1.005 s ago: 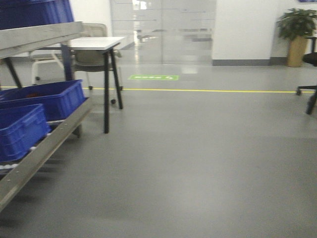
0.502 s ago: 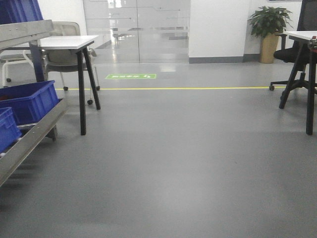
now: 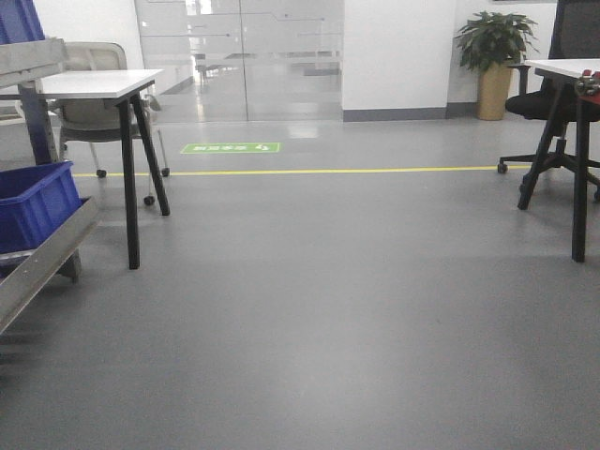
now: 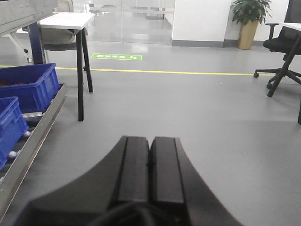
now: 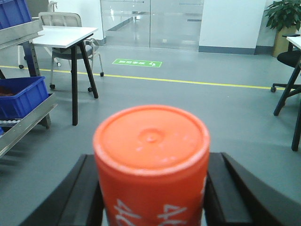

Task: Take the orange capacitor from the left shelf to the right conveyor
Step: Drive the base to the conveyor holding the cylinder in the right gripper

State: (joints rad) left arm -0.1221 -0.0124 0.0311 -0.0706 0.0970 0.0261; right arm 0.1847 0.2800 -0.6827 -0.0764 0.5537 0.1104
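Whole view swinging right: left shelf (image 3: pixel 42 262) sliding toward left edge, only two blue bins (image 3: pixel 36 202) showing now. Carry step going on. Right hand (image 5: pixel 153 200) squeezing orange capacitor (image 5: pixel 151 155), holding it upright, cap facing camera. Left hand (image 4: pixel 149 165) pressing shut on nothing, pointing forward over floor. Right conveyor not showing yet. Next: turning more right, finding belt, lowering gently, letting go.

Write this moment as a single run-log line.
right jaws: shut on orange capacitor | left jaws: shut, empty | left shelf: blue bins on it | right conveyor: not in view
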